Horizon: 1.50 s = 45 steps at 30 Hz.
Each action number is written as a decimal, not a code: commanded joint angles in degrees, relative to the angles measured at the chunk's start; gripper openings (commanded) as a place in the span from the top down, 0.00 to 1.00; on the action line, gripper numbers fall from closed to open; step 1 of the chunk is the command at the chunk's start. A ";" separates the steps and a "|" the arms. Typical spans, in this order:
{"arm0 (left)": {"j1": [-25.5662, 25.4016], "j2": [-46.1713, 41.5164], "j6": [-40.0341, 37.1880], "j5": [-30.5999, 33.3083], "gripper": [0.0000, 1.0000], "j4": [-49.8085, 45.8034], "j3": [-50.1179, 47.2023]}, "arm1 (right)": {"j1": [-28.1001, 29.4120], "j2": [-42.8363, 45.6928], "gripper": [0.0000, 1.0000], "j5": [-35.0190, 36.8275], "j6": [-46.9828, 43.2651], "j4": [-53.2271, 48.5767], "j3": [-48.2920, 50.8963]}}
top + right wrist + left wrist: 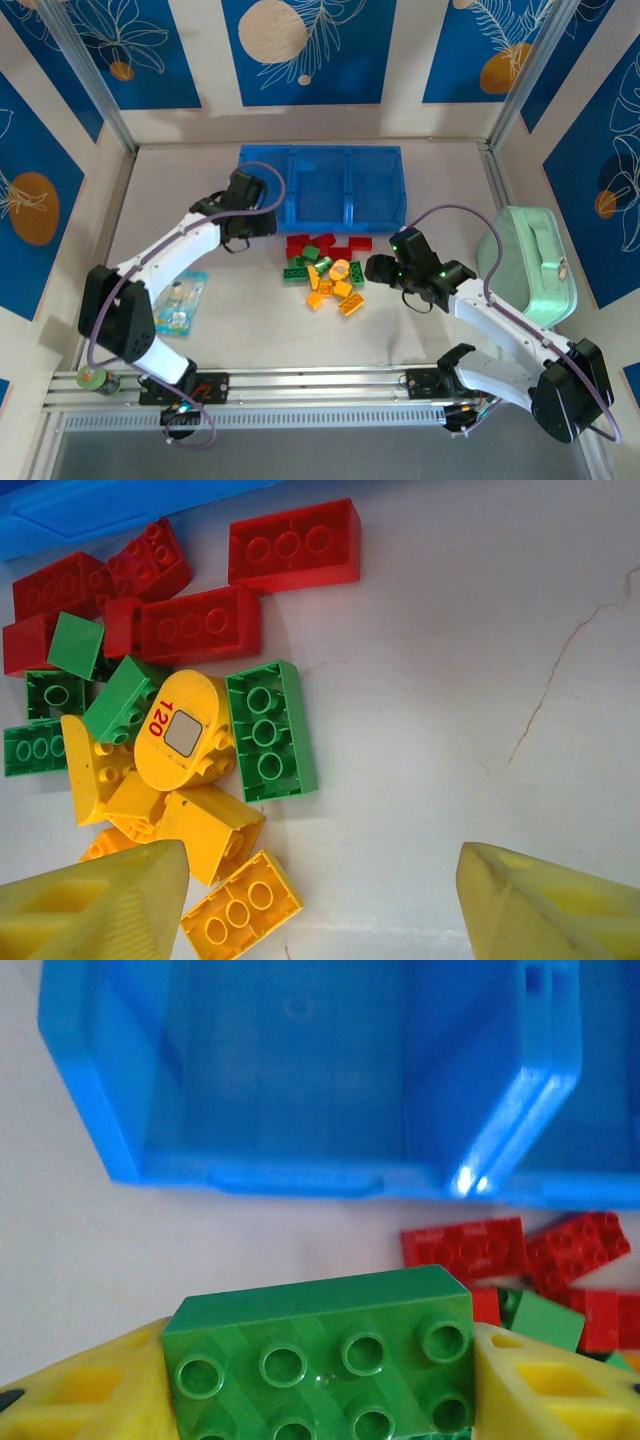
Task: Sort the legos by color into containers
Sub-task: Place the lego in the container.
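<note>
My left gripper (250,228) (320,1360) is shut on a green lego (320,1345), studs toward the camera, clamped between its yellow fingers (90,1390). It hangs just in front of the left bin of the blue containers (345,150) (270,1175). The other legos (325,270) lie in a loose pile before the containers: red ones (295,542) at the back, green ones (270,730) in the middle, yellow ones (185,730) nearest. My right gripper (378,268) (320,900) stands open over bare table at the pile's right edge. Its left finger (100,900) is beside a yellow brick (240,905).
A mint-green zipped pouch (527,262) lies at the right, beside my right arm. A small printed packet (182,303) lies at the left near my left arm. Panel walls close in the table at the back and sides.
</note>
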<state>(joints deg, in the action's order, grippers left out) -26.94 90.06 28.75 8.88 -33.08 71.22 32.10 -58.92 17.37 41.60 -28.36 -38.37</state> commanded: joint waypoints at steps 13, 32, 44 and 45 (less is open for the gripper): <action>-0.92 15.36 -5.79 -6.10 0.51 -2.60 23.47 | -1.84 -0.71 0.28 -2.37 -0.97 -1.16 -1.75; -5.60 40.02 -9.31 -6.34 0.49 -15.31 57.85 | -2.04 -1.20 0.28 -2.86 -0.30 -1.88 -1.98; -6.80 38.66 -10.70 -4.89 0.10 -18.10 63.32 | -2.01 -1.11 0.28 -2.63 -0.33 -2.69 -2.75; -7.32 37.17 -11.14 -4.48 0.10 -18.11 62.09 | -2.08 -1.11 0.28 -2.61 -0.30 -2.58 -2.71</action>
<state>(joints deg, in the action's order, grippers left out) -33.19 131.72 19.09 3.33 -48.60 133.29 30.28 -60.53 15.59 40.97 -29.67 -39.77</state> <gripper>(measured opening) 0.899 0.717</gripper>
